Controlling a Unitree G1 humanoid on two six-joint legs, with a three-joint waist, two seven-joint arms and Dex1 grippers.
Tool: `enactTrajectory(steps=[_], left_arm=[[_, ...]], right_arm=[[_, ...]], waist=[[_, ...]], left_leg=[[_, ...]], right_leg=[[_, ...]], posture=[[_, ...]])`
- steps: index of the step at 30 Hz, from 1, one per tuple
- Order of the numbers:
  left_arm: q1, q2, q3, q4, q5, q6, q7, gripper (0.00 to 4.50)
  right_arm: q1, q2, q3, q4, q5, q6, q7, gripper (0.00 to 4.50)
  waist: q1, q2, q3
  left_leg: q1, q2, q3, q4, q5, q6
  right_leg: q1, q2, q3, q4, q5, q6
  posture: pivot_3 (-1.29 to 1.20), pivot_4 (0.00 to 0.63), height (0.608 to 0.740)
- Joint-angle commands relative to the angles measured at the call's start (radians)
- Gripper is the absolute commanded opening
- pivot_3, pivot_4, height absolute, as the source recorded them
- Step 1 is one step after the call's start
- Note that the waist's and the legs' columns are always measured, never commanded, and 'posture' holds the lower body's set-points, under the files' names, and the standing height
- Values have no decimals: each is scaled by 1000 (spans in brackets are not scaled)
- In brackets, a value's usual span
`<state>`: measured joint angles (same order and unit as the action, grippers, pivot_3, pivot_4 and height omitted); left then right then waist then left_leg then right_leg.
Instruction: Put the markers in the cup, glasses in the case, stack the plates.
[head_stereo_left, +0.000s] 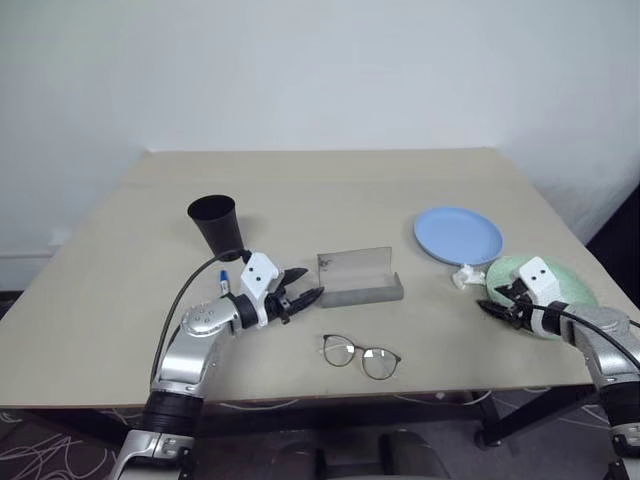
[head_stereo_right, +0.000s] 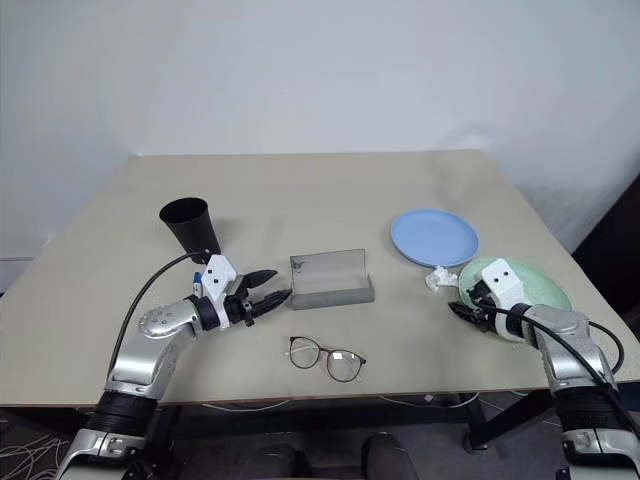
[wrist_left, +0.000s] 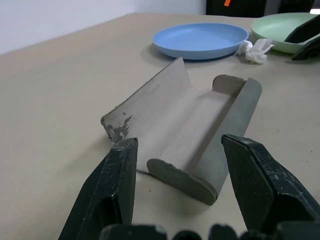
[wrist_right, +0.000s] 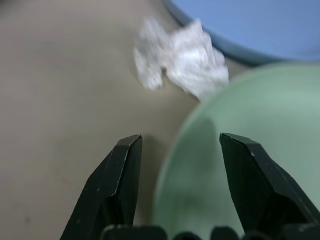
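On the tabletop (head_stereo_left: 120, 270) | glasses (head_stereo_left: 361, 355) are left outside the open case (head_stereo_left: 360, 277) | marker (head_stereo_left: 223, 279) is seen beside the cup (head_stereo_left: 216, 226), not inside | blue plate (head_stereo_left: 458, 236) and green plate (head_stereo_left: 575, 282) are unstacked | left fingers (wrist_left: 115, 187) are spread empty at the case; right fingers (wrist_right: 122, 180) are spread empty astride the green plate's rim.

A wide, flat beige tabletop (head_stereo_left: 330, 190) with a matte surface stands against a plain white wall (head_stereo_left: 320, 70) and takes up most of the scene. On its right side lies a small crumpled scrap of white paper (head_stereo_left: 465, 275), bunched and creased; in the right wrist view the same scrap (wrist_right: 180, 55) rests directly on the beige surface. Under the table's near edge, thin pale cables (head_stereo_left: 60, 450) trail across a dark floor.
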<state>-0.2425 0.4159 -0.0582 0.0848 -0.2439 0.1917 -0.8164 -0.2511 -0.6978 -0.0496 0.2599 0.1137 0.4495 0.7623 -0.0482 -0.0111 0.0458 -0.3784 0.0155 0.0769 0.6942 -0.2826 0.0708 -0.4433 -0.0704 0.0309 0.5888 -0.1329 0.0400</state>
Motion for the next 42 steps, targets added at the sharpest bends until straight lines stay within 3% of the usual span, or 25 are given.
enactTrajectory(steps=[1,7,10,13,17,31,42], left_arm=[[-21,-4,0,-23,-4,-16,-3,2773],[-24,-5,-17,-45,-22,-2,-34,2773],[-24,-1,-21,-64,-38,15,-57,2800],[-13,8,-28,-107,-69,51,-99,2800],[2,24,-49,-156,-92,92,-138,2800],[-3,18,-78,-178,-90,107,-134,2800],[-26,3,-92,-162,-82,101,-137,2800]], right_arm=[[-9,-17,-1,-99,-15,98,-40,2676],[-19,-13,27,-154,-39,213,-101,2676],[-24,-22,34,-163,-43,240,-108,2135],[-34,-29,38,-167,-48,256,-109,1085],[-43,-32,40,-174,-52,267,-108,31],[-147,-94,71,-50,-130,226,-164,31],[-430,-56,96,321,-193,-75,-226,31]], waist=[[0,0,0],[0,0,0],[0,0,0],[0,0,0],[-5,-4,0],[-2,-5,0],[-6,-3,1]], left_leg=[[0,0,0,0,0,0],[0,0,0,0,0,0],[0,0,0,0,0,0],[0,0,0,0,0,0],[0,1,2,0,0,0],[1,11,10,2,0,0],[1,6,10,-2,1,3]], right_leg=[[0,0,0,0,0,0],[0,0,0,0,0,0],[0,0,0,0,0,0],[0,0,0,0,0,0],[0,0,0,-1,0,0],[-3,-1,-1,-3,0,0],[-4,2,0,-2,0,0]], posture=[[0,0,732],[0,0,732],[0,0,732],[0,0,732],[0,0,732],[0,0,732],[0,0,732]])
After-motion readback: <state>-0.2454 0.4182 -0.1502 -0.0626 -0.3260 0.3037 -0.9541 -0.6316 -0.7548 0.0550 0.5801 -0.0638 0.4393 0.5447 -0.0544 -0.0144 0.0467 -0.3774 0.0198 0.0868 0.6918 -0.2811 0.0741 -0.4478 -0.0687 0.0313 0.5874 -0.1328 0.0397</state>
